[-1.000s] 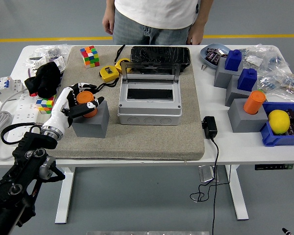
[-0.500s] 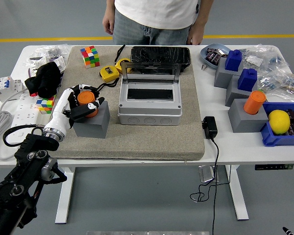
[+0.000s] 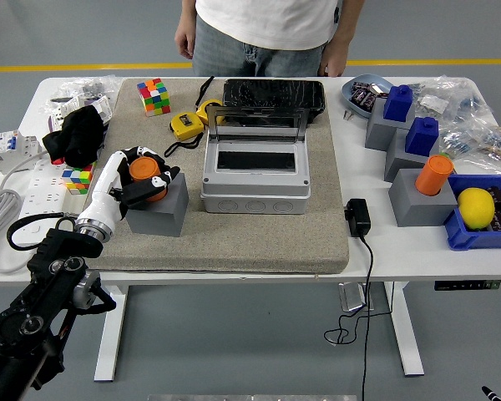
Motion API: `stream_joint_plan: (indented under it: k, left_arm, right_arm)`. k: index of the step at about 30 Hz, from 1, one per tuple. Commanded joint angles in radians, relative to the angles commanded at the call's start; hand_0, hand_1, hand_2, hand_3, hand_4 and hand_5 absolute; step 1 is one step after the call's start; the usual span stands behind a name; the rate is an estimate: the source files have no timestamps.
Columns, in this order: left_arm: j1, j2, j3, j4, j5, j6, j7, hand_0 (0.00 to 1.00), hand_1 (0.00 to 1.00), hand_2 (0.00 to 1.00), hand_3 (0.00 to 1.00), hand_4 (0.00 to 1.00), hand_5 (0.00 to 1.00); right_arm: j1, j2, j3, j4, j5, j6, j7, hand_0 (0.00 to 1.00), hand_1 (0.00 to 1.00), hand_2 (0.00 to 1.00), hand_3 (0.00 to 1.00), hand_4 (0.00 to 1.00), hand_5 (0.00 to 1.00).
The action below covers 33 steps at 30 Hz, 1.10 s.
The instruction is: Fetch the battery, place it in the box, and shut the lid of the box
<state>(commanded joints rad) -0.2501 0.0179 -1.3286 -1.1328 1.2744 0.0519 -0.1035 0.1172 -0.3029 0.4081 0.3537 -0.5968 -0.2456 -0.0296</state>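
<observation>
Nearest us, our left arm comes in from the lower left corner, and its left hand (image 3: 132,178) sits at the grey holder block (image 3: 157,209) on the tan mat (image 3: 234,238). The fingers (image 3: 163,178) are curled around the orange battery (image 3: 146,176), which stands in the top of that block. Over the last second the hand has tightened on the battery, and the battery looks a touch tilted in its socket, so we judge the fetch is just starting: grasp made, lift not yet begun. Just beyond, to the right, the grey box (image 3: 255,177) waits with its lid (image 3: 257,126) propped open. At the counter (image 3: 376,251) far edge a person (image 3: 263,33) stands, hands hanging idle. Our right hand is out of view.
</observation>
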Motion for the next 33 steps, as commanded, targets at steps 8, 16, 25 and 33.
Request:
stream_joint_plan:
  k: [8,16,25,33]
  left_arm:
    - [-0.001,-0.002,0.007,0.004,-0.008,0.013,-0.003,0.158,0.359,0.274,0.235,0.871,0.002]
    - [-0.005,-0.002,0.017,-0.007,-0.015,0.034,-0.008,0.151,0.246,0.231,0.222,0.865,0.002]
    - [-0.006,-0.001,0.034,-0.031,-0.01,0.064,-0.011,0.139,0.218,0.213,0.199,0.88,0.002]
    - [-0.012,0.004,0.055,-0.068,-0.005,0.09,-0.013,0.122,0.264,0.221,0.183,0.898,0.002]
  right_arm:
    - [0.001,-0.001,0.003,0.001,-0.002,0.0,0.001,0.853,0.826,0.799,0.819,0.998,0.998]
    - [0.002,-0.002,0.004,-0.001,-0.001,0.001,0.002,0.853,0.826,0.799,0.819,0.998,0.998]
    - [0.002,-0.002,0.004,-0.001,0.0,0.001,0.003,0.854,0.825,0.799,0.819,0.998,0.998]
    - [0.002,-0.003,0.005,-0.002,-0.001,0.001,0.003,0.854,0.826,0.799,0.819,0.998,0.998]
